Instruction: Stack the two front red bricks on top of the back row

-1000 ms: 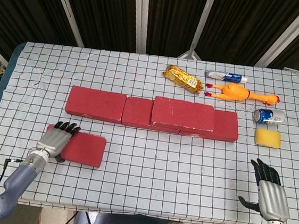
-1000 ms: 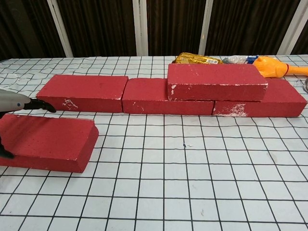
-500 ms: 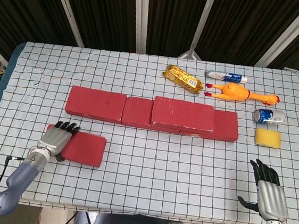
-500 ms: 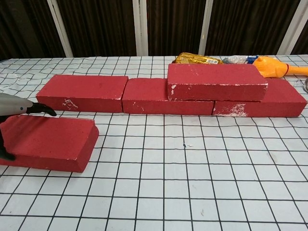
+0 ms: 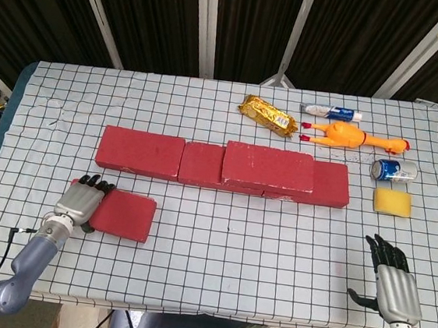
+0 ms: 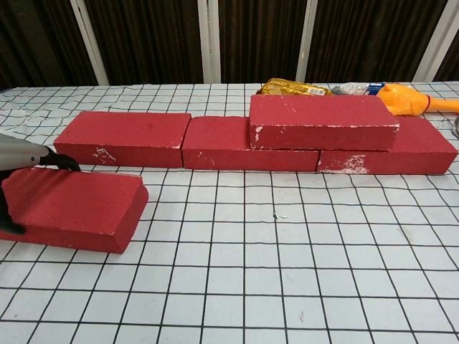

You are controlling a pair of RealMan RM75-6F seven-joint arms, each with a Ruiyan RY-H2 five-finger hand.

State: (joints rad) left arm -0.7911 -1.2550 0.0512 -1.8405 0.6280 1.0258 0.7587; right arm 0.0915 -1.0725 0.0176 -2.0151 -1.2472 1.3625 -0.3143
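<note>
Stacking task at roughly its midpoint. The back row consists of three red bricks laid end to end across the middle of the table. One stacked brick already lies flat on top of that row, bridging the middle and right-hand bricks, so the first placement appears done. The remaining front brick lies on the table in front of the row's left end, well apart from it; the bare top of the row's left part seems the likely spot for it. The left hand grasps this brick at its left end, fingers over the top edge and thumb against the near side in the chest view. The right hand is released, fingers spread, holding nothing, far right of the row near the table's front edge.
</note>
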